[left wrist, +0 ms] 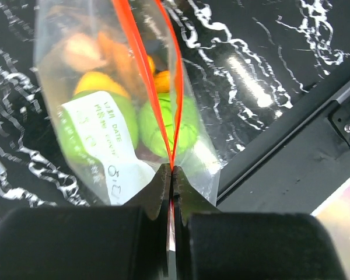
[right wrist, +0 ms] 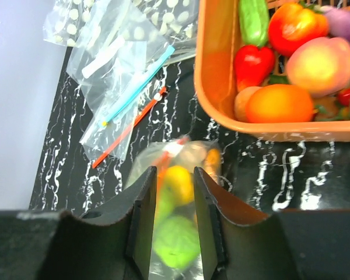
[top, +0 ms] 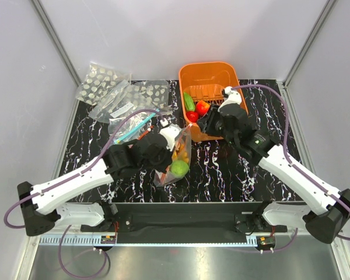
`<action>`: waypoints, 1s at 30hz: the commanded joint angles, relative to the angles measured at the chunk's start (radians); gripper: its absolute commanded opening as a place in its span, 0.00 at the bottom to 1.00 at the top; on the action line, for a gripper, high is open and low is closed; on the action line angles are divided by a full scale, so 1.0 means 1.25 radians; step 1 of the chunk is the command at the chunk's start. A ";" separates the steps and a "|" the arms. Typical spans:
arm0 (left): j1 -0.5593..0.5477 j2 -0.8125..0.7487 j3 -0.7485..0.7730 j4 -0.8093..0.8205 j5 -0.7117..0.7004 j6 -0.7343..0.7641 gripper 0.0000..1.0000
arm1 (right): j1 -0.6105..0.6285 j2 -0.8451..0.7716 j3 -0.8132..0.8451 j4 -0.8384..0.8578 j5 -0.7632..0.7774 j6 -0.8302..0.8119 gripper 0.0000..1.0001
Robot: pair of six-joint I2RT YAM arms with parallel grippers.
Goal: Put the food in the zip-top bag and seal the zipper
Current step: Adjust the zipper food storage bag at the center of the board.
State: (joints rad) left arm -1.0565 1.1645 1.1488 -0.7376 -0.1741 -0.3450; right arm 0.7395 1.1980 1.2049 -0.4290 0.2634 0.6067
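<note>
Zipper [left wrist: 143, 70] inside tight left pincer [left wrist: 172, 170]

Bright, even light floods the overhead view, and the white walls [top: 163, 35] wash pale. In the left wrist view, glare streaks the glossy black counter [left wrist: 248, 79] with a white hotspot. The left claw [left wrist: 172, 170] is a dark blur up close, and the zip-top bag [left wrist: 105, 146] goes soft behind it. In the right wrist view, the right claw [right wrist: 174, 175] is fuzzy and the bagged food [right wrist: 175, 245] smeared. The orange basket [right wrist: 213, 70] reads sharper, its colours saturated.
</note>
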 commanded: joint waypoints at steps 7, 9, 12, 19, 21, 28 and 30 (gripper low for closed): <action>0.132 -0.108 -0.100 0.002 0.078 0.000 0.00 | -0.044 -0.067 -0.160 0.189 -0.207 -0.233 0.46; 0.148 -0.135 -0.140 0.019 0.126 0.005 0.00 | -0.044 -0.074 -0.243 0.310 -0.339 -0.338 0.57; 0.148 -0.157 -0.173 0.041 0.136 -0.004 0.00 | -0.064 -0.069 -0.291 0.407 -0.373 -0.353 0.58; 0.149 -0.171 -0.190 0.032 0.171 0.004 0.00 | -0.126 0.020 -0.296 0.543 -0.568 -0.435 0.69; 0.149 -0.179 -0.190 0.027 0.160 0.007 0.00 | -0.135 0.032 -0.280 0.542 -0.592 -0.481 0.73; 0.149 -0.201 -0.183 -0.001 0.106 0.015 0.00 | -0.147 0.134 -0.161 0.425 -0.738 -0.695 0.78; 0.153 -0.204 -0.180 -0.005 0.101 0.016 0.00 | -0.147 0.163 -0.148 0.424 -0.748 -0.732 0.78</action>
State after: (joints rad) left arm -0.8711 0.9329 0.9138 -0.7502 -0.0181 -0.3393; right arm 0.5617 1.3678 0.9577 0.1131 -0.5884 -0.1608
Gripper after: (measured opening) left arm 0.012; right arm 0.778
